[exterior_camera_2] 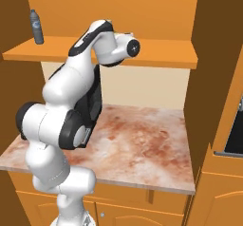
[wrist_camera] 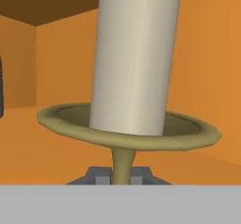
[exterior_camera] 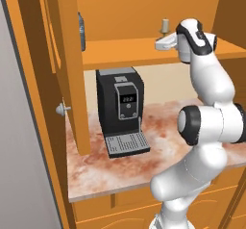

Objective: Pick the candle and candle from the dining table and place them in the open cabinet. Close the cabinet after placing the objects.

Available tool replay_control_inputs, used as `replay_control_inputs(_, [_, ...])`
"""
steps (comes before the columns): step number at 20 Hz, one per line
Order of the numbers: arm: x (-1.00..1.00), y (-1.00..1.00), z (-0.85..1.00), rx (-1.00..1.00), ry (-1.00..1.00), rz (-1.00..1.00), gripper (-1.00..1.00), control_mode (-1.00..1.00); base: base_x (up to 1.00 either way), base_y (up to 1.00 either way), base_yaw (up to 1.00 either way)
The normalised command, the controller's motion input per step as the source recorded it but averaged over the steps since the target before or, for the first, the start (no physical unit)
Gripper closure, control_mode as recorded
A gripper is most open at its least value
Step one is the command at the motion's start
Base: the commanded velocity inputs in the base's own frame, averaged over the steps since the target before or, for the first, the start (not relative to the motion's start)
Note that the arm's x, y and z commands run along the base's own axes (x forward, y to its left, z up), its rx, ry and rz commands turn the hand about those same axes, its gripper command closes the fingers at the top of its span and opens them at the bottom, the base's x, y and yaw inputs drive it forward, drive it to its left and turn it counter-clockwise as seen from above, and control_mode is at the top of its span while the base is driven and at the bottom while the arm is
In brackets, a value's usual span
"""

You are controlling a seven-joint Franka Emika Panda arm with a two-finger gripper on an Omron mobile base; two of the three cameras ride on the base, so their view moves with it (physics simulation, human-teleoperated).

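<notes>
A pale candle [wrist_camera: 134, 58] stands upright in a brass-gold stemmed holder [wrist_camera: 127, 133]. My gripper [wrist_camera: 121, 175] is shut on the holder's thin stem, with a dark fingertip on each side. From the left base camera, the candle [exterior_camera: 165, 26] rises just above my hand [exterior_camera: 166, 43], inside the open cabinet over its inner shelf [exterior_camera: 125, 47]. I cannot tell whether the holder's foot touches the shelf. From the right base camera, my arm hides the candle, and the hand reaches over the shelf [exterior_camera_2: 156, 54]. The dining table is out of view.
A grey-blue bottle [exterior_camera_2: 37, 26] stands at the shelf's left end, also seen behind the open left door [exterior_camera: 67, 64]. The left door [exterior_camera_2: 209, 63] hangs open. A black coffee machine [exterior_camera: 120, 108] sits on the marbled counter [exterior_camera: 158, 136] below the shelf.
</notes>
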Motion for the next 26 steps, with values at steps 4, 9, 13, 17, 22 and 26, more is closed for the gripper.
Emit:
replay_control_inputs(4, [0.20, 0.00, -0.10, -0.04, -0.08, -0.06, 1.00, -1.00, 0.00, 0.00, 0.00])
replay_control_inputs(9, [0.07, -0.01, -0.13, -0.06, -0.09, -0.01, 1.00, -1.00, 0.00, 0.00, 0.00])
replay_control_inputs(13, [0.14, -0.14, -0.19, -0.01, 0.01, -0.01, 1.00, -1.00, 0.00, 0.00, 0.00])
replay_control_inputs(17, [0.33, -0.20, -0.12, 0.00, 0.02, 0.00, 1.00, -1.00, 0.00, 0.00, 0.00])
replay_control_inputs(22, [0.31, -0.14, -0.03, 0.00, 0.00, 0.00, 1.00, -1.00, 0.00, 0.00, 0.00])
replay_control_inputs(26, [0.25, 0.00, -0.09, 0.00, 0.00, 0.00, 1.00, -1.00, 0.00, 0.00, 0.00])
